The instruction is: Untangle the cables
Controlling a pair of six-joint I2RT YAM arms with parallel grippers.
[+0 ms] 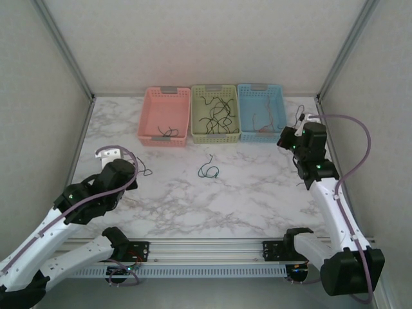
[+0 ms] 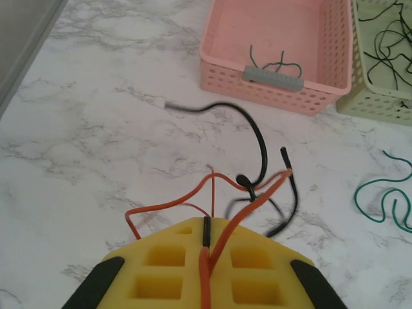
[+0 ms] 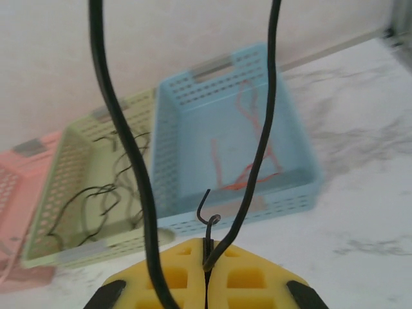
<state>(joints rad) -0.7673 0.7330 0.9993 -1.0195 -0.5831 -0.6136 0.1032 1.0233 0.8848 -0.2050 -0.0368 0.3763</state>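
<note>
We take 12 o'clock as the far edge of the table (image 1: 257,199) in the top view and 6 o'clock as the side with the arm bases.

**Left arm.** The left gripper (image 2: 206,239) is closed. Its yellow pads (image 2: 161,261) meet on the centre line and pinch a red cable (image 2: 168,206) together with a black cable (image 2: 260,145). The two strands cross and knot just ahead of the pads. The black cable then arcs away toward 11 o'clock in the wrist view and ends in a blurred grey tip. The bundle hangs above the marble. In the top view this arm works at about 8 o'clock.

**Right arm.** The right gripper (image 3: 207,256) is also closed, pads touching, and it clamps a long black cable (image 3: 265,122). Both legs of that cable rise out of the top of the wrist view, and a short hooked end stands just above the pads. In the top view this arm stands at about 2 o'clock, near the blue basket (image 1: 262,136).

**Baskets.** Three baskets sit side by side at 12 o'clock:
- The pink basket (image 1: 154,109), at 11 o'clock, holds a few dark strands (image 1: 169,131).
- The green basket (image 1: 215,137), at 12 o'clock, holds many black strands (image 1: 215,112).
- The blue basket, at 1 o'clock, holds red strands (image 3: 217,161).

**Loose item.** One green cable (image 1: 208,170) lies curled at the table centre, well apart from both grippers.
</note>
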